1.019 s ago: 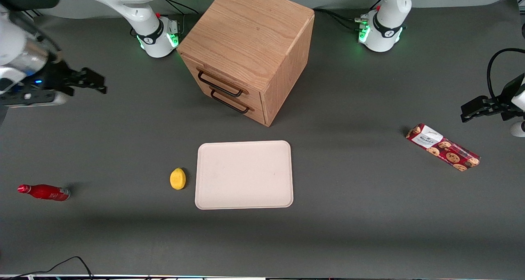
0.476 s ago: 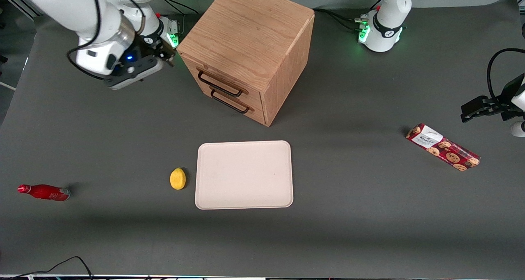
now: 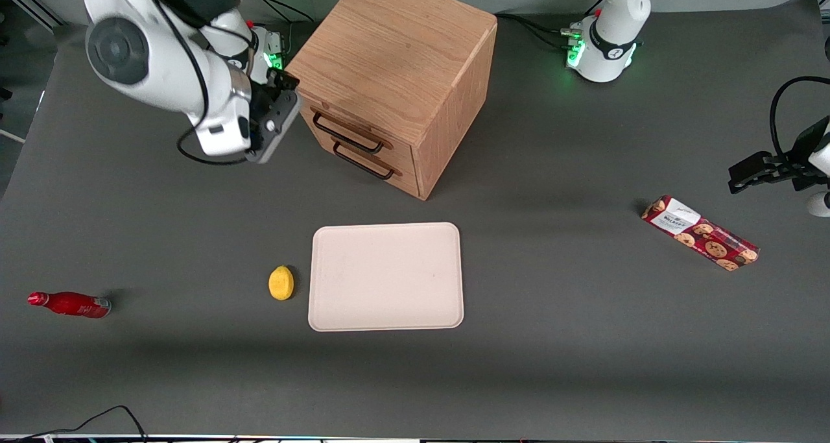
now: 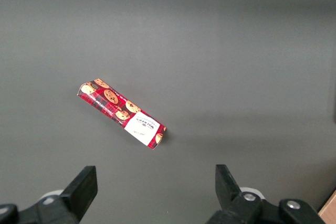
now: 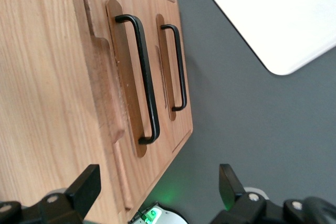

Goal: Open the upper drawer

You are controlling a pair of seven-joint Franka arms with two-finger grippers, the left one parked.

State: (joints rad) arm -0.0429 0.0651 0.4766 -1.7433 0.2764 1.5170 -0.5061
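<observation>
The oak cabinet stands near the robot bases, its front turned toward the working arm's end of the table. The upper drawer is flush with the front, with its dark bar handle just above the lower drawer's handle. My gripper hovers in front of the cabinet, at the corner of its front that is farthest from the front camera. It is open, its two black fingers are wide apart, and nothing is between them. It touches neither handle.
A beige tray lies nearer the front camera than the cabinet, with a lemon beside it. A red bottle lies toward the working arm's end. A cookie box lies toward the parked arm's end. The arm's base stands close to the gripper.
The right arm has swung in from the working arm's end of the table to the cabinet's front. Its open gripper now faces the drawer handles. The drawers have not moved.
</observation>
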